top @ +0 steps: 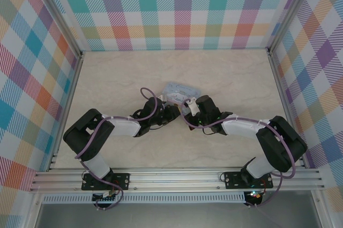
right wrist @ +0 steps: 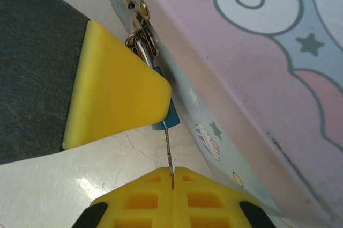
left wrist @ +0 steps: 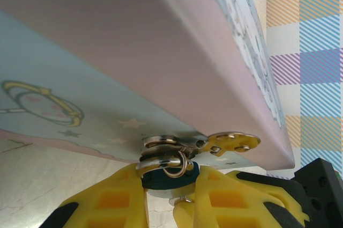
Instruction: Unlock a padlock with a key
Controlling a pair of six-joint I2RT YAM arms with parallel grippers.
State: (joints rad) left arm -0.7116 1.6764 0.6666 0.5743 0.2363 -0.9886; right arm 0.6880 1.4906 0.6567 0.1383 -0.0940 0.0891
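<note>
1. In the overhead view both arms meet at the middle of the frame, against the near side of the pale blue cartoon tin (top: 179,91) standing on the table (top: 107,78).
2. The left claw (left wrist: 168,191) is clamped on the padlock (left wrist: 170,176). In the left wrist view its yellow fingers (left wrist: 115,201) rise from the bottom edge and pinch the dark blue body at lower centre.
3. The padlock hangs by its shackle (left wrist: 161,150) from the brass hasp (left wrist: 233,143) on the tin's lower edge, so it is locked to the tin.
4. The right claw (right wrist: 172,177) is closed on the key (right wrist: 169,150). In the right wrist view its two fingertips press together at the bottom centre with the thin blade standing up between them.
5. The blade's upper end meets the underside of the padlock (right wrist: 171,116), just below the large yellow finger (right wrist: 118,99) of the left claw at centre left. How deep it sits in the keyway I cannot tell.
6. Step in hand, as I judge it: the key is being seated in the lock, and the shackle looks closed.
7. The next move probably calls for pushing the key fully home along its own line, then twisting the right wrist about the blade while the left claw holds the body from turning.
8. The blade is slender and could bend or slip if the twist comes off-axis.
</note>
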